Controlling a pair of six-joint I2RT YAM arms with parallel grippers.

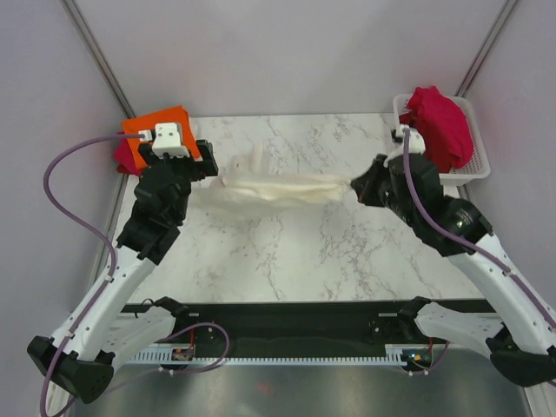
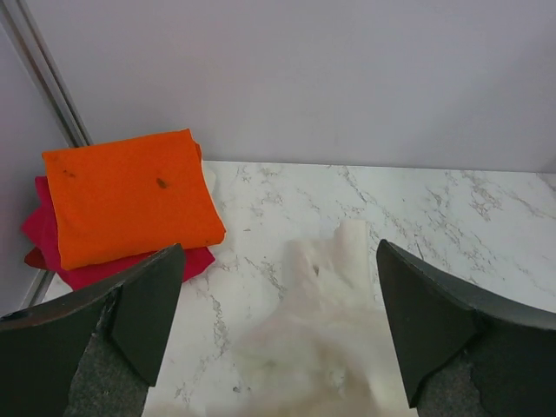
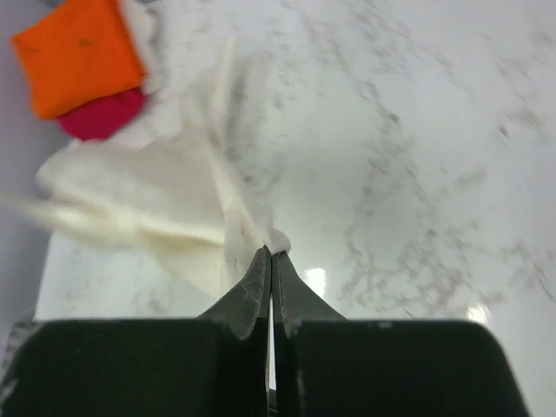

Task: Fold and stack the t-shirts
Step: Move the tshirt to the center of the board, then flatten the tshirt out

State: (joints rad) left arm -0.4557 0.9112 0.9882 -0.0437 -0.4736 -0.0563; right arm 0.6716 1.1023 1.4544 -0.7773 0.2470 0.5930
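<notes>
A cream-white t-shirt [image 1: 278,188] swings in a long strip above the marble table between my two grippers. My right gripper [image 1: 358,187] is shut on its right end; the right wrist view shows the closed tips [image 3: 272,254] pinching a bit of the cream cloth [image 3: 165,195]. My left gripper [image 1: 211,169] is open over the shirt's left end, and the cloth [image 2: 326,321] hangs blurred below and between its spread fingers [image 2: 143,304]. A folded orange t-shirt [image 1: 161,122] lies on a folded crimson one [image 1: 128,158] at the back left corner, also in the left wrist view [image 2: 130,195].
A white mesh basket [image 1: 476,148] stands at the back right corner with a crumpled crimson t-shirt [image 1: 441,124] heaped in it. Grey walls enclose the table [image 1: 295,252] at the back and sides. The arms' bases sit at the near edge.
</notes>
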